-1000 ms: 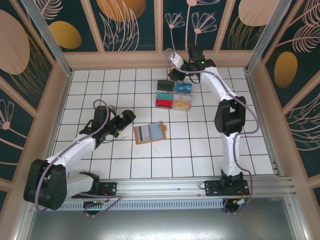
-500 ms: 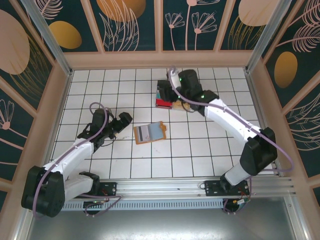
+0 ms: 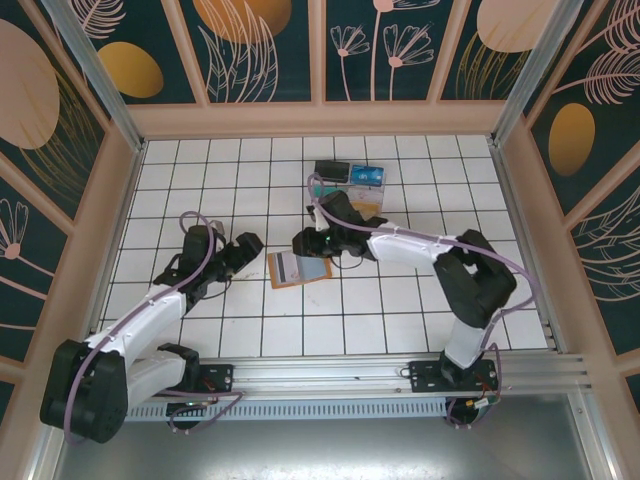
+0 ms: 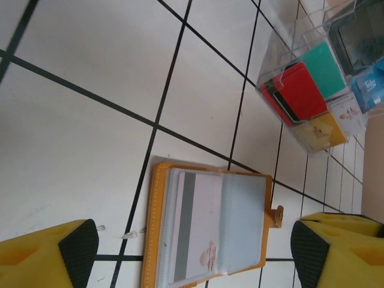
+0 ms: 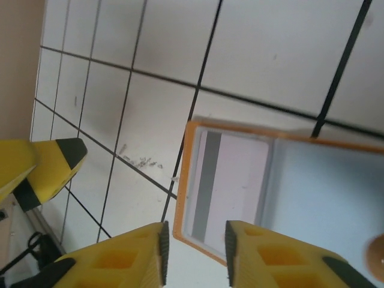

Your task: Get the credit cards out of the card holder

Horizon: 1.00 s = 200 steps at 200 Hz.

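Observation:
The card holder (image 3: 312, 270) lies open on the white tiles, tan-orange outside with grey-blue pockets. One credit card (image 4: 201, 225), pale pink with a grey stripe, sits in its left pocket. My right gripper (image 3: 303, 243) hovers over the middle of the holder's far edge; in the right wrist view the holder (image 5: 288, 180) has an edge in the gap between the narrowly open jaws of the gripper (image 5: 195, 255), and the fingers touch nothing. My left gripper (image 3: 248, 246) stands wide open just left of the holder (image 4: 153, 222), and the left wrist view shows its gripper (image 4: 195, 252) empty.
A clear divided box (image 3: 350, 176) with black, blue, red and gold card stacks stands behind the holder, also in the left wrist view as the box (image 4: 312, 90). The left fingertip (image 5: 57, 165) shows at the left in the right wrist view. Wooden walls ring the tiled floor.
The right arm swung from the card box at the back down to the middle of the holder's far edge. The left gripper edged slightly back and its jaws narrowed a little.

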Available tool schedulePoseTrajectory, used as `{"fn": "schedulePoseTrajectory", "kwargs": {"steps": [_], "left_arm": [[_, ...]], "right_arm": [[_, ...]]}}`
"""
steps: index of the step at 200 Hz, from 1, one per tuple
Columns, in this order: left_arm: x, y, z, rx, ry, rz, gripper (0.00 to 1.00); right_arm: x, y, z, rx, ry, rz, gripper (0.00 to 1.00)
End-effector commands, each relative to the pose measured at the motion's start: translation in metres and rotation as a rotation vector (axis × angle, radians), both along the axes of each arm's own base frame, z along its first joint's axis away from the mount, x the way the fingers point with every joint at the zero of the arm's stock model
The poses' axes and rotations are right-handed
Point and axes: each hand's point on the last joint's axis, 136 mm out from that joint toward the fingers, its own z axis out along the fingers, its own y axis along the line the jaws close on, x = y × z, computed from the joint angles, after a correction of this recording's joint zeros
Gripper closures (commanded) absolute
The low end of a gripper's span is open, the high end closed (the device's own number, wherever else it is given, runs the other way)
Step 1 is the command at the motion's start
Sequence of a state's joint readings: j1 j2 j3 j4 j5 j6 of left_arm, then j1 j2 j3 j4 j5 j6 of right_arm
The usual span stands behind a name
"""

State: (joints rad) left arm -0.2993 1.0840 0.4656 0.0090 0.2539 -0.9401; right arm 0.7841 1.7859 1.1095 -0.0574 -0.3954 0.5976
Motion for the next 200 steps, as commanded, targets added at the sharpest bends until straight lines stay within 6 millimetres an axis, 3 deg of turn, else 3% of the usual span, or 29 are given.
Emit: {"fn": "schedulePoseTrajectory", "kwargs": {"steps": [1, 23, 55, 125, 200], "left_arm": [[-0.002, -0.008, -0.006, -0.029, 0.004, -0.045, 0.18], [-0.002, -0.015, -0.012, -0.040, 0.024, -0.076, 0.27], [-0.002, -0.029, -0.020, -0.021, 0.050, -0.119, 0.39], [0.007, -0.062, -0.039, -0.009, 0.095, -0.194, 0.74], [0.000, -0.068, -0.060, -0.031, 0.143, -0.221, 0.85]], "right_arm": [[-0.001, 0.021, -0.003, 0.046, 0.088, -0.023, 0.74], [0.001, 0.017, -0.023, 0.005, 0.127, -0.077, 0.80], [0.003, 0.013, -0.042, -0.041, 0.160, -0.108, 0.81], [0.004, 0.004, -0.067, -0.109, 0.194, -0.135, 0.80], [0.001, 0.004, -0.071, -0.101, 0.203, -0.130, 0.79]]}}
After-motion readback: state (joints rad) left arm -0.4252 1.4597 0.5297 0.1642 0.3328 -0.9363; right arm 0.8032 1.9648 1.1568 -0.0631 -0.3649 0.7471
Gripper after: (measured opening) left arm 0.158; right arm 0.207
